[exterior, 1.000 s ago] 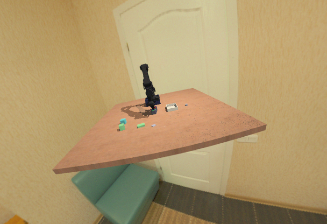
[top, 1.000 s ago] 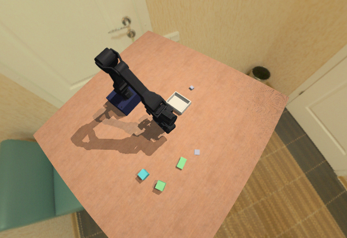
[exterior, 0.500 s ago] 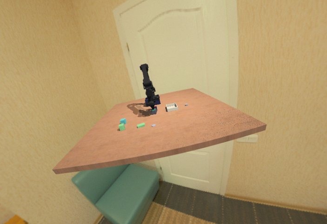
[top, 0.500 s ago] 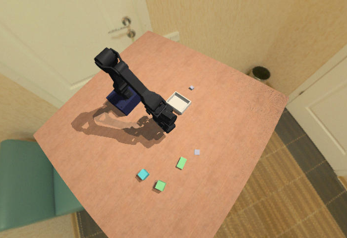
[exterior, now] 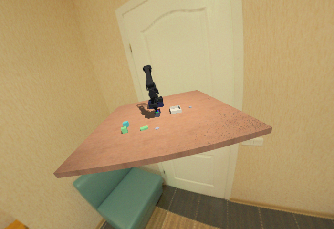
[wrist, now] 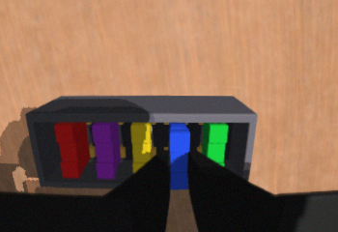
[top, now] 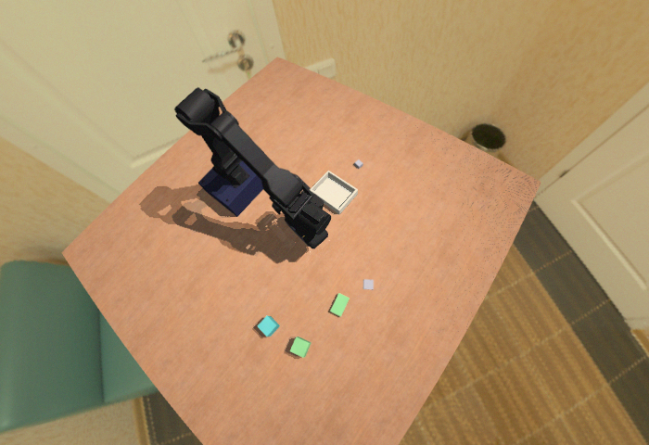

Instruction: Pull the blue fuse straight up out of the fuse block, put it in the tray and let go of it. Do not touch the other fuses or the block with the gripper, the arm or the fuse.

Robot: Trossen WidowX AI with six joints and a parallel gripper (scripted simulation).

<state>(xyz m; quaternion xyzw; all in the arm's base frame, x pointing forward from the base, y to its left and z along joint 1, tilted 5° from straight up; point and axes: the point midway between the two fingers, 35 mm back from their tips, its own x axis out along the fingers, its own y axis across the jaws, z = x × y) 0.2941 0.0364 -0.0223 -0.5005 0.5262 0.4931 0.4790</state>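
The dark grey fuse block (wrist: 196, 105) (exterior: 157, 114) holds a row of red (wrist: 71, 147), purple (wrist: 105, 147), yellow (wrist: 141, 145), blue and green (wrist: 215, 142) fuses. My gripper (wrist: 178, 159) (top: 315, 235) (exterior: 156, 109) points straight down over the block and is shut on the blue fuse (wrist: 180, 145). The blue fuse stands between the yellow and green ones, and its near end reaches closer to the wrist camera than theirs. In the top view the gripper hides the block. The white tray (top: 349, 201) (exterior: 175, 111) stands empty just beside the gripper.
The arm's dark blue base (top: 231, 193) stands behind the block. A cyan cube (top: 267, 325), two green cubes (top: 299, 347) (top: 339, 304) and a small grey cube (top: 368, 284) lie toward the table's front. Another small grey cube (top: 358, 163) lies beyond the tray.
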